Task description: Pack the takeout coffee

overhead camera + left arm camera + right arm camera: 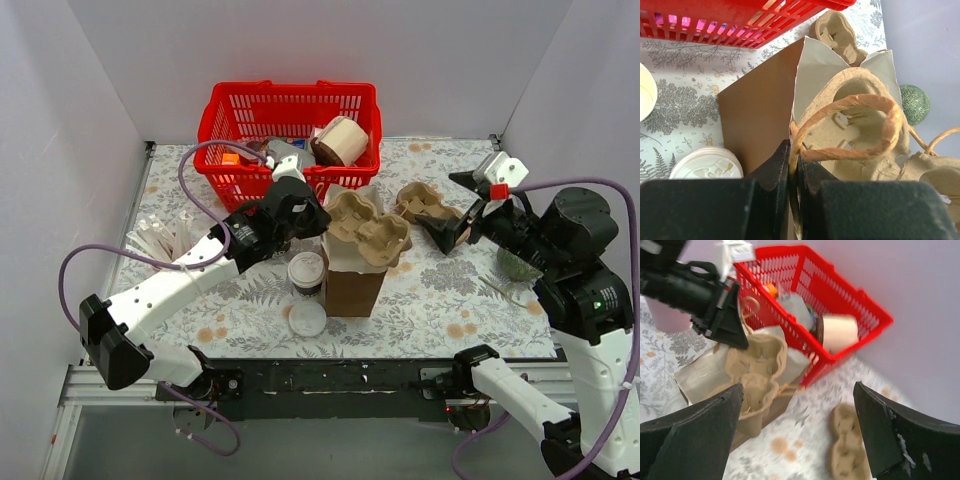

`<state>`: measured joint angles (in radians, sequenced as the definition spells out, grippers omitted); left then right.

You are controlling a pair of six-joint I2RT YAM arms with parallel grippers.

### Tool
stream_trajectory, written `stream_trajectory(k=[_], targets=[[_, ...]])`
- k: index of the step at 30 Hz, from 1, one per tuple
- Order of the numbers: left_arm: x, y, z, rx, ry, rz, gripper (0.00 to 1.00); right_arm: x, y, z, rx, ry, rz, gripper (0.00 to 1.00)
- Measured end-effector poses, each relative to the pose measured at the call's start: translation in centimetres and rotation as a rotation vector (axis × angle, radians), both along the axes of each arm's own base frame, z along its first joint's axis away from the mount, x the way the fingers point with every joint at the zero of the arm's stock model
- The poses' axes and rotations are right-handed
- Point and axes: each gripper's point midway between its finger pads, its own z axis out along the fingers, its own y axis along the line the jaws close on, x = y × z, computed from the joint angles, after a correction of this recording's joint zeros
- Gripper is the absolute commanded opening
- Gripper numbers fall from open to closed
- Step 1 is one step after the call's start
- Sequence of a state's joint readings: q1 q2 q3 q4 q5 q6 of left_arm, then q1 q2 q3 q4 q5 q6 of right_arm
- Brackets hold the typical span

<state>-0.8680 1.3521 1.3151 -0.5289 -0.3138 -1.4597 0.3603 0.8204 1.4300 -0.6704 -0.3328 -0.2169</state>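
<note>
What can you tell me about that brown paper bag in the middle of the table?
The bag looks like brown kraft paper with a white inside. It stands upright mid-table with its mouth open. A moulded pulp cup tray rests across the mouth and sticks out on top. The left gripper is shut on one twisted paper handle, near its base. A lidded cup stands close beside the bag; whether they touch is unclear.
</note>
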Motion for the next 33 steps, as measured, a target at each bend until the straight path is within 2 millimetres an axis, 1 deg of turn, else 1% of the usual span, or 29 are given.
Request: stream_trajectory(k=[1, 2, 4, 6, 8, 9, 11, 14, 18, 22, 24, 27, 30, 33], targets=[[0.2, 0.0, 0.1, -0.004, 0.000, -0.012, 0.00, -0.3, 0.6, 1.1, -0.020, -0.078, 0.055, 0.98], [0.4, 0.1, 0.1, -0.008, 0.001, -0.024, 0.00, -0.3, 1.2, 1.8, -0.048, -0.134, 0.108, 0.98], [0.9, 0.3, 0.4, -0.023, -0.001, -0.047, 0.00, 0.1, 2.3, 2.8, -0.102, -0.197, 0.191, 0.96], [1.3, 0.2, 0.8, -0.045, -0.009, -0.075, 0.00, 1.6, 3.7, 3.2, -0.156, -0.220, 0.267, 0.95], [1.4, 0.1, 1.1, -0.061, -0.020, -0.103, 0.00, 2.9, 4.6, 3.0, -0.192, -0.221, 0.313, 0.95], [1.3, 0.0, 1.2, -0.064, -0.026, -0.122, 0.00, 3.6, 5.1, 2.2, -0.216, -0.213, 0.341, 0.95], [0.9, -0.5, 1.5, -0.070, -0.035, -0.167, 0.00, 4.3, 5.8, 0.2, -0.257, -0.174, 0.399, 0.95], [0.3, -1.0, 1.7, -0.066, -0.042, -0.227, 0.00, 4.3, 6.4, -1.8, -0.304, -0.146, 0.477, 0.94], [-0.1, -1.4, 1.9, -0.054, -0.044, -0.275, 0.00, 3.3, 7.2, -3.0, -0.403, -0.186, 0.597, 0.95], [0.0, -1.8, 1.7, -0.035, -0.050, -0.299, 0.00, 1.9, 8.7, -4.1, -0.482, -0.197, 0.710, 0.94], [0.0, -1.8, 1.7, -0.028, -0.054, -0.309, 0.00, 1.4, 9.6, -5.1, -0.521, -0.178, 0.750, 0.92], [0.0, -1.9, 1.7, -0.017, -0.065, -0.324, 0.00, 0.6, 10.8, -7.5, -0.583, -0.104, 0.802, 0.92], [0.1, -2.2, 1.8, -0.010, -0.073, -0.338, 0.00, 0.6, 10.8, -9.4, -0.638, -0.033, 0.814, 0.95], [0.1, -2.5, 1.6, -0.004, -0.077, -0.362, 0.00, 0.5, 9.9, -10.4, -0.686, 0.014, 0.802, 0.95]])
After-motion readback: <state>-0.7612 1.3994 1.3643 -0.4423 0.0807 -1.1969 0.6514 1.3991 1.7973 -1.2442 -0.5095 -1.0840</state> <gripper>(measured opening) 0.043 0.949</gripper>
